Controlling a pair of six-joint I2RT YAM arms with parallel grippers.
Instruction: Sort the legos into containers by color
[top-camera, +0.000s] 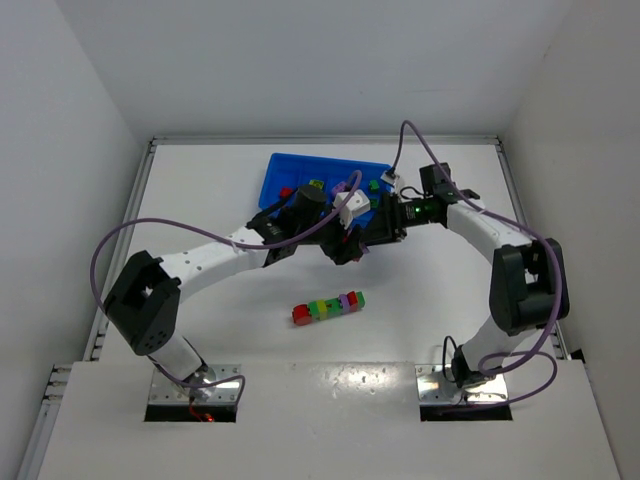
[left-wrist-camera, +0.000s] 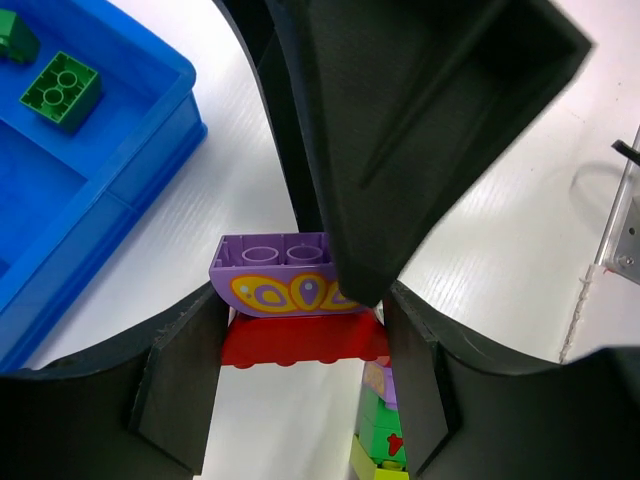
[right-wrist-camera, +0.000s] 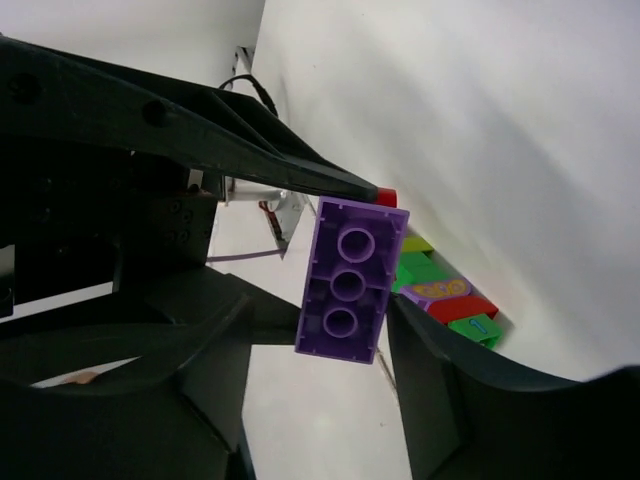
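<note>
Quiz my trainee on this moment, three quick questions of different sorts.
1. True or false: the multicoloured strip lies inside the blue tray.
2. The left hand holds a red brick. What colour is the brick stacked on it? A green, B purple, C yellow.
3. In the left wrist view, what colour are the bricks lying in the tray?
Key: 1 false; 2 B; 3 green.

Tray (top-camera: 285, 170) partly hidden
Its near edge was covered by the arms (top-camera: 300, 215); legos (top-camera: 375, 183) inside could not be counted.
</note>
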